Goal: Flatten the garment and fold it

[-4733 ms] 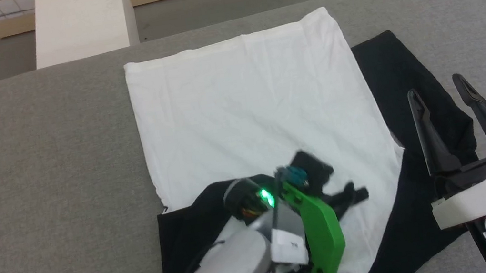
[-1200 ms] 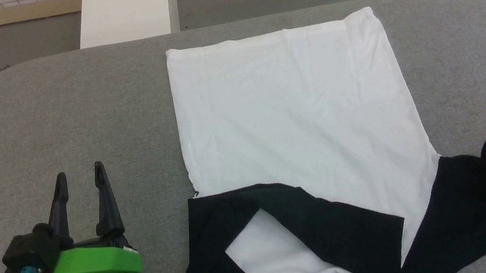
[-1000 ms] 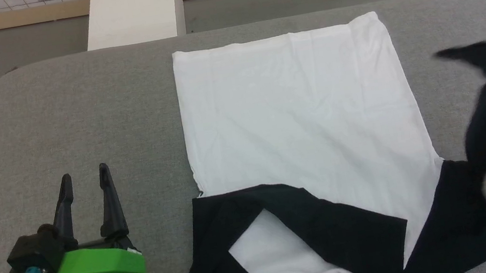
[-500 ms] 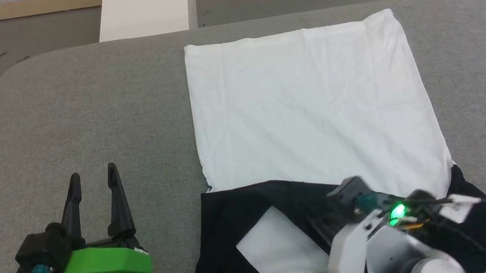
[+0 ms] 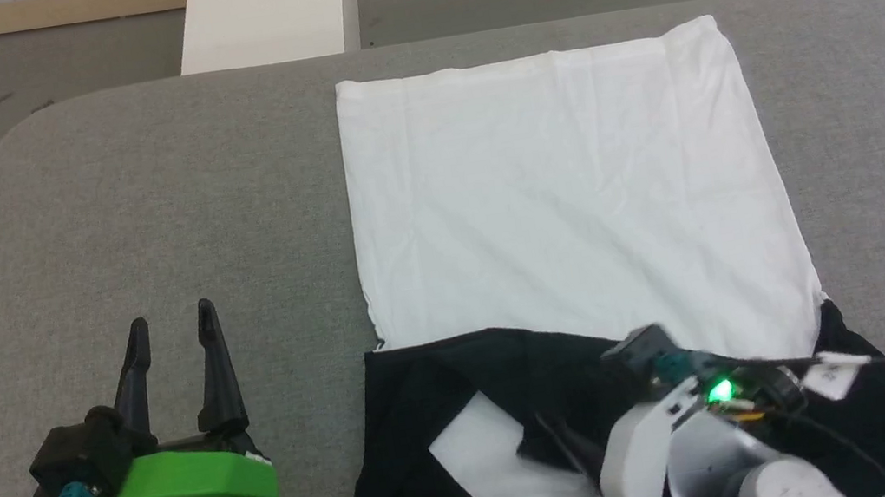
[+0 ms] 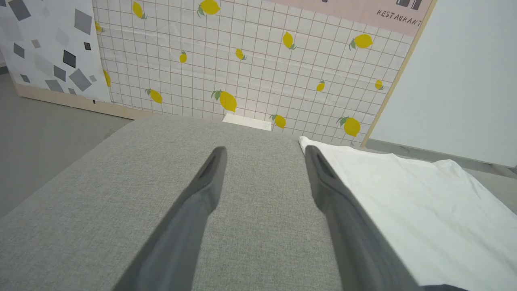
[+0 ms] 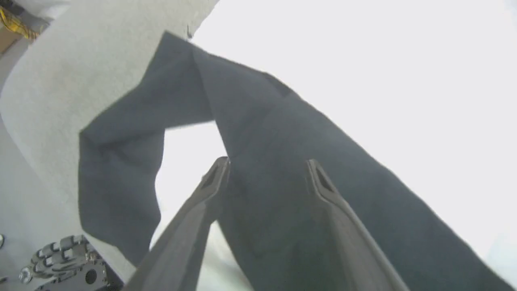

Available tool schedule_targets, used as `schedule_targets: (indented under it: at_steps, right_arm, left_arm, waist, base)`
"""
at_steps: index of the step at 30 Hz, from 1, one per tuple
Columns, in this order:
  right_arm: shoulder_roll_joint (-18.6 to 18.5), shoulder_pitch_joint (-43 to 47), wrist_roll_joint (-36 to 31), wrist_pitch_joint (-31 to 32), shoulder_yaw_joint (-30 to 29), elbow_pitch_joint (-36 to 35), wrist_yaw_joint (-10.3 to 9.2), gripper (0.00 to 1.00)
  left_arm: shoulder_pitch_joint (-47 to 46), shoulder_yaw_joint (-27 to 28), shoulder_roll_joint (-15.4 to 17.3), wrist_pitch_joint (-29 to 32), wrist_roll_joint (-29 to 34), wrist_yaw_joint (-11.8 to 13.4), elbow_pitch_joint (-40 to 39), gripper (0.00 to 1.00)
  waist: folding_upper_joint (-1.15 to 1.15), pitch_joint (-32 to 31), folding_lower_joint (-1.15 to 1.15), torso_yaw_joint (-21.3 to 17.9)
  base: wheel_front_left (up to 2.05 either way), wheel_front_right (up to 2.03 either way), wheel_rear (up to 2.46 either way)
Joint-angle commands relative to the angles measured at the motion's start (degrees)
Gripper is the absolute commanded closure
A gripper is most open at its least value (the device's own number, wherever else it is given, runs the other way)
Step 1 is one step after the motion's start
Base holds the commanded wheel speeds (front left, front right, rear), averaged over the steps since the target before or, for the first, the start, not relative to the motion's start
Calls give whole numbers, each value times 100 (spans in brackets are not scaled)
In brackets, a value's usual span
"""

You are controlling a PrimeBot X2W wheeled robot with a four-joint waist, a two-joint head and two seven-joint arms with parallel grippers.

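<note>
Head view: the garment lies on the table, white body flat, near end folded over; the left gripper rests wide beside it

Left wrist view: nothing sits between its fingers

Right wrist view: the right gripper stands wide over the black sleeve; in withdrawing, a fingertip could snag and unfold it

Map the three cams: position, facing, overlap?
Head view: on the head, facing forward and down at the grey fabric-covered table and the soft white shirt with black sleeves; left gripper lower left, right arm's pale wrist lower right.
Left wrist view: on the left wrist, facing along its open fingers across the table to a lemon-print wall; shirt at right.
Right wrist view: on the right wrist, facing down past the open right gripper at a black sleeve.
Shared: the shirt shows in all three.
</note>
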Motion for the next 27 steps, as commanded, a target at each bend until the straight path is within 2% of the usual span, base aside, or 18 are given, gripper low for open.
schedule_targets:
  at_steps: [1,7,13,20,24,27]
  right_arm:
    - [14,-105,71,-226,-126,-215,-9,0]
    - [14,-60,115,-1469,-1088,-1175,-9,0]
    - [14,-22,-40,-2306,-1951,-1507,-9,0]
    - [-94,-268,-134,-2596,-2425,-1432,-9,0]
    - [-109,-508,-188,-2628,-2535,-1418,-9,0]
    - [-106,-731,-190,-2562,-2503,-1454,-9,0]
  left_arm:
    - [-7,0,-14,-27,-24,-15,22,0]
    - [-59,-71,154,5,-25,-49,43,0]
    - [-433,-238,437,123,-129,-107,116,0]
    - [-1618,-632,1008,647,-581,-150,341,0]
    - [-2474,-1000,1449,1212,-1049,-153,529,0]
    - [-3198,-1241,1810,1896,-1508,-153,792,0]
  waist:
    - [0,-26,0,-34]
    - [0,-51,0,-200]
    - [0,75,0,-400]
    - [0,665,0,-627]
    - [0,1098,0,-808]
    - [0,1490,0,-1004]
  base:
    - [0,0,0]
    - [0,0,0]
    - [0,0,0]
    - [0,0,0]
    - [0,0,0]
    - [0,0,0]
